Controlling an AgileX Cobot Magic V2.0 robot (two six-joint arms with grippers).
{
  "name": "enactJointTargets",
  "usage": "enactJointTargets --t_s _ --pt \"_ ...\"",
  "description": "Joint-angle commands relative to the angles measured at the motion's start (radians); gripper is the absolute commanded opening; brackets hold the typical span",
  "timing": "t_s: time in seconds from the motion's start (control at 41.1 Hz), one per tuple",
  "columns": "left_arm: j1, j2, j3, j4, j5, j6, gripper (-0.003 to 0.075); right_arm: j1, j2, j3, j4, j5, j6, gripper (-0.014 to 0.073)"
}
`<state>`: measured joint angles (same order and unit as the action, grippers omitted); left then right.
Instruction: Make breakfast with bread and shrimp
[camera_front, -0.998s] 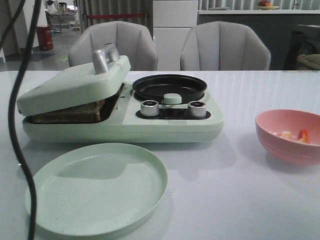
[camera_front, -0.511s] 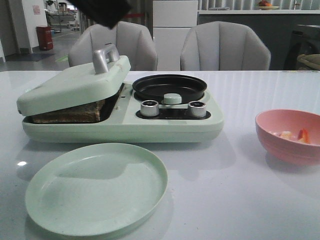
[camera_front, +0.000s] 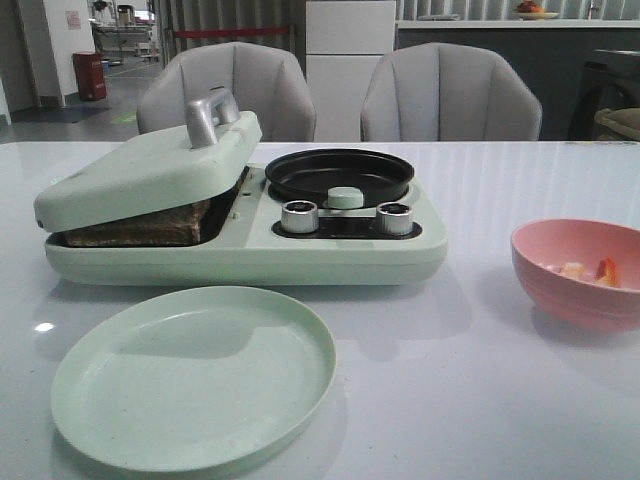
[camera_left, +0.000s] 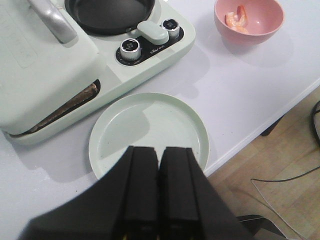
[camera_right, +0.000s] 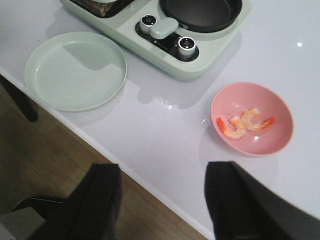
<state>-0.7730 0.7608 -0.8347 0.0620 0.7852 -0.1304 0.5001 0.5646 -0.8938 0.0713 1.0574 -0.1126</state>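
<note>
The bread (camera_front: 140, 226) lies inside the pale green breakfast maker (camera_front: 330, 255), under its half-lowered lid (camera_front: 150, 170); only a brown edge shows, also in the left wrist view (camera_left: 75, 102). Two curled shrimp (camera_right: 245, 122) lie in a pink bowl (camera_right: 251, 119) at the right, also in the front view (camera_front: 592, 270). My left gripper (camera_left: 159, 149) is shut and empty, high above the near edge of a green plate (camera_left: 150, 127). My right gripper (camera_right: 165, 167) is open and empty, high over the table's front edge. Neither gripper shows in the front view.
The empty pale green plate (camera_front: 190, 375) sits in front of the breakfast maker. A black round pan (camera_front: 338, 175) and two silver knobs (camera_front: 298, 216) are on the maker's right half. Two grey chairs (camera_front: 450, 95) stand behind the table. The table's front edge (camera_right: 150, 182) is near.
A dark cable hung at the left of the front view one second ago, and a dark arm part showed at the top half a second ago. Both have left that view.
</note>
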Motion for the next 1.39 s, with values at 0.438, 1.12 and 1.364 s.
enactJointTargets --t_s 0.438,1.12,1.364 --pt "-0.008 -0.098 0.045 0.062 -0.049 -0.019 0.0104 -0.006 0.003 -0.023 -0.003 -0.084 -0.003 0.0483" --pt "-0.008 -0.098 0.045 0.075 -0.048 -0.019 0.0104 -0.006 0.121 -0.023 -0.157 -0.055 0.178 0.0483" --pt "-0.008 -0.098 0.045 0.075 -0.048 -0.019 0.0104 -0.006 0.289 -0.023 -0.18 -0.048 0.184 0.0483"
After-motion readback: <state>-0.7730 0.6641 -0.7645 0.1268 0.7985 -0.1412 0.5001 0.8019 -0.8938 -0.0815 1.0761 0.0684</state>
